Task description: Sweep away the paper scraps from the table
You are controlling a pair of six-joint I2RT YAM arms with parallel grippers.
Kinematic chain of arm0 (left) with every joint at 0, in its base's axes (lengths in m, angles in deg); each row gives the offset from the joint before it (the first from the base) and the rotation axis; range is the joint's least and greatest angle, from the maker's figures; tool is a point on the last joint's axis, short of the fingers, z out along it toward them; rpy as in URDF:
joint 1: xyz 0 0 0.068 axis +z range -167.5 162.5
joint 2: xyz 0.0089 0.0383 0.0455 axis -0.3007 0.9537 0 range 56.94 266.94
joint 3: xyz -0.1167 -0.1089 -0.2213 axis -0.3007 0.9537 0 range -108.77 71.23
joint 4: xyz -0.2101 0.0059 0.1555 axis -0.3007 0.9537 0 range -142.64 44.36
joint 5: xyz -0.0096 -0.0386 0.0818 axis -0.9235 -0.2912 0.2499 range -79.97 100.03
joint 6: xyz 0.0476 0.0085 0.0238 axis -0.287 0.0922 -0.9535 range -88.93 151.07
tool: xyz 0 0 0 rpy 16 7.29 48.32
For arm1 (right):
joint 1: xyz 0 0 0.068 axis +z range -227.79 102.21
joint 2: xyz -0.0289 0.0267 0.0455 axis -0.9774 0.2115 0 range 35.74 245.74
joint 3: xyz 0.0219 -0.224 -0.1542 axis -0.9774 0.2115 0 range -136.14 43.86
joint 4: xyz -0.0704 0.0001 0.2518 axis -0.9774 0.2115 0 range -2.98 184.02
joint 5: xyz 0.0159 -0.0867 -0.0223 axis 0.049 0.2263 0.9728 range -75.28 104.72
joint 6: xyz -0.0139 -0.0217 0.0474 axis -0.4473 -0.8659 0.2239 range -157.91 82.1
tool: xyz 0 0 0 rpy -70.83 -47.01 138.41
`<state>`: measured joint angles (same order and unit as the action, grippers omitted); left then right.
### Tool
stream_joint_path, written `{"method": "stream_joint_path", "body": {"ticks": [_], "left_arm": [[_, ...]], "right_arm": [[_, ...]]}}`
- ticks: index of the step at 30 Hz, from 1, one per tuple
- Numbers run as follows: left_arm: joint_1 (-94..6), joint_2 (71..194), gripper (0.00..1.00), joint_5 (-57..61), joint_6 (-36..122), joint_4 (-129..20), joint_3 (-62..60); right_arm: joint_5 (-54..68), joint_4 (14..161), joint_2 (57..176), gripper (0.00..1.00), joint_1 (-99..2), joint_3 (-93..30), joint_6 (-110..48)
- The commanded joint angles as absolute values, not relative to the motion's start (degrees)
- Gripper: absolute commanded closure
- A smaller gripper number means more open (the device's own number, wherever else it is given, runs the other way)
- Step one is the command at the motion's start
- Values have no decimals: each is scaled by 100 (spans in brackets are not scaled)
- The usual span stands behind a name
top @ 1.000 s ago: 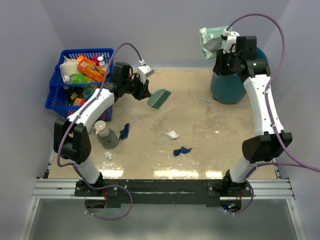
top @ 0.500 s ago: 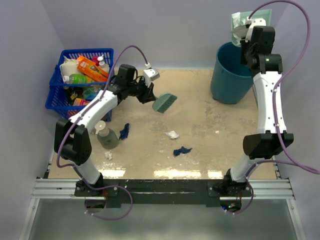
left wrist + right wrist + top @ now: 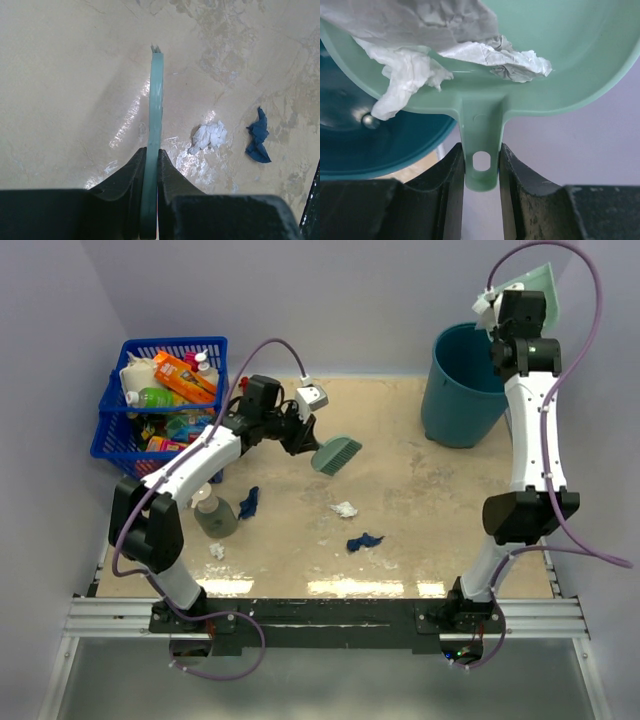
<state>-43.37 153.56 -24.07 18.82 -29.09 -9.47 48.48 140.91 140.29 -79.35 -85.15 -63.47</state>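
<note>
My left gripper (image 3: 306, 434) (image 3: 151, 159) is shut on the handle of the teal hand brush (image 3: 337, 453) (image 3: 156, 95), which hangs over the middle of the table (image 3: 440, 510). Paper scraps lie on the table: a white one (image 3: 345, 509) (image 3: 208, 137), a navy one (image 3: 365, 540) (image 3: 258, 142), another navy one (image 3: 248, 502) and a small white one (image 3: 217, 551). High at the back right, my right gripper (image 3: 512, 300) (image 3: 481, 155) is shut on the handle of the pale green dustpan (image 3: 535, 282) (image 3: 555, 60). The pan holds crumpled white and grey paper (image 3: 410, 75) and is tilted above the teal bucket (image 3: 463, 385) (image 3: 365, 145).
A blue plastic basket (image 3: 118, 405) full of bottles and packets stands at the back left. A clear bottle with a beige cap (image 3: 211, 512) stands near the left edge, beside the left navy scrap. Pale walls close in the sides and back.
My right arm has swung the dustpan up and to the right, from left of the bucket to above its far-right rim. The left arm has carried the brush to the right and slightly nearer.
</note>
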Motion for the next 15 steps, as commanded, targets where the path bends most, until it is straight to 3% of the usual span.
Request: {"method": "stream_joint_path", "body": {"ticks": [1, 7, 12, 15], "left_arm": [[-4430, 15036, 100, -2556, 1771, -3164, -945], [-4598, 15019, 100, -2547, 1745, -3155, -989], [-4800, 14914, 100, -2249, 1271, -2935, -980], [-4817, 14913, 100, -2222, 1252, -2891, -1033]], "right_arm": [[5978, 14231, 14086, 100, -7946, -8430, -7497], [6638, 13432, 13735, 100, -7946, -7569, -8743], [7527, 9508, 12691, 100, -7928, -4943, -11687], [7510, 9463, 12748, 100, -7937, -4832, -11914]]}}
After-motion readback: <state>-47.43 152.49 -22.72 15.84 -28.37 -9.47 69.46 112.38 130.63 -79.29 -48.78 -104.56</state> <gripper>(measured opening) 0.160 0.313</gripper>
